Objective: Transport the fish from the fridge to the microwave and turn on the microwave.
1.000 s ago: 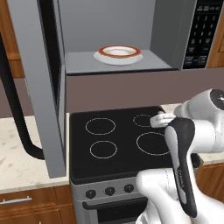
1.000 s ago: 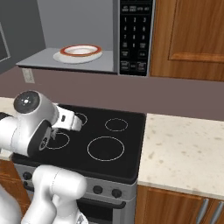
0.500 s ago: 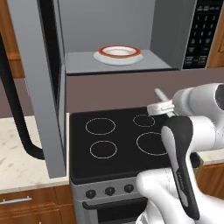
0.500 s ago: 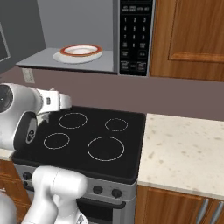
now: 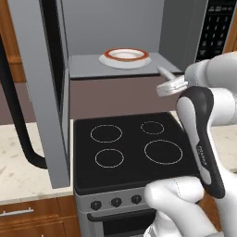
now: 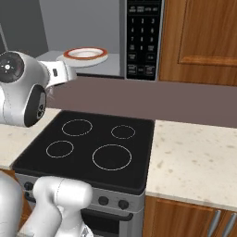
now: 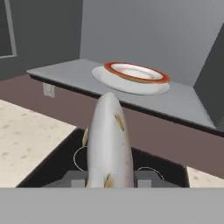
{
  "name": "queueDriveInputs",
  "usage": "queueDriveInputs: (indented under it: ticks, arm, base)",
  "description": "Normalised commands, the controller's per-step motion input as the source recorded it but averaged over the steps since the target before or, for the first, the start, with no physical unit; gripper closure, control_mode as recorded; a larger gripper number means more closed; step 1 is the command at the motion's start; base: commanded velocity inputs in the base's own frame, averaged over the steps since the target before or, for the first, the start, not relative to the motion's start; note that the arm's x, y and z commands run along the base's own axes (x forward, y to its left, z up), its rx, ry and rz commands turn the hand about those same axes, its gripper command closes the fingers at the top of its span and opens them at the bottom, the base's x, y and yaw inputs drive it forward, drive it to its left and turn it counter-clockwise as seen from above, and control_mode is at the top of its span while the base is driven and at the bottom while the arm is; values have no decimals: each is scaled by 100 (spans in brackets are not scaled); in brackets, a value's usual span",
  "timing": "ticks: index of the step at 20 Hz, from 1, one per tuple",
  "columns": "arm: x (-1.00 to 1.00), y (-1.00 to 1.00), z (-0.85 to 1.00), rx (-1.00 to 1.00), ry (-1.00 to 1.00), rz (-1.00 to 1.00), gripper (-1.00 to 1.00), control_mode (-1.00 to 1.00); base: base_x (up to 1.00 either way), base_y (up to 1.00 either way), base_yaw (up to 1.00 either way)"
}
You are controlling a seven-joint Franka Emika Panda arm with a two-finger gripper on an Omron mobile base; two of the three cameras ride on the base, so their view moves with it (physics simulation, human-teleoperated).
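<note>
The microwave [image 5: 115, 28] stands open above the stove, its door [image 5: 39, 92] swung out to the left and its black keypad [image 6: 141, 37] at the right. A white plate with a red rim [image 5: 126, 58] lies on the grey cavity floor [image 7: 65, 72]. My gripper [image 5: 165, 82] hangs just in front of the cavity's right lower edge, shut on the fish [image 7: 109, 140]. The pale silvery fish points nose-first at the plate [image 7: 131, 76] and is short of the cavity. From the right, the gripper [image 6: 65, 72] is level with the cavity floor.
A black four-ring stove [image 5: 129, 143] lies below my hand, with a speckled counter [image 6: 199, 157] to its right and left. Wooden cabinets [image 6: 199, 41] rise to the right of the microwave. The open door juts toward me on the left.
My hand has risen from just above the stove to the height of the microwave floor and moved closer to the opening, still holding the fish.
</note>
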Motion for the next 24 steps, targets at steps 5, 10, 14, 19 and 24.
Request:
queueDriveInputs:
  ticks: [5, 10, 14, 19, 24]
  arm:
    - [48, 15, 69, -9, 0, 2, 100, -100]
    - [69, 6, 16, -7, 0, 0, 100, -100]
    - [86, 9, 0, -6, 0, 0, 100, -100]
    - [87, 4, -6, -1, 0, 0, 100, -100]
    - [83, 2, -14, 0, 9, 2, 100, -100]
  base:
    - [0, 0, 0]
    - [0, 0, 0]
    - [0, 0, 0]
    - [0, 0, 0]
    - [0, 0, 0]
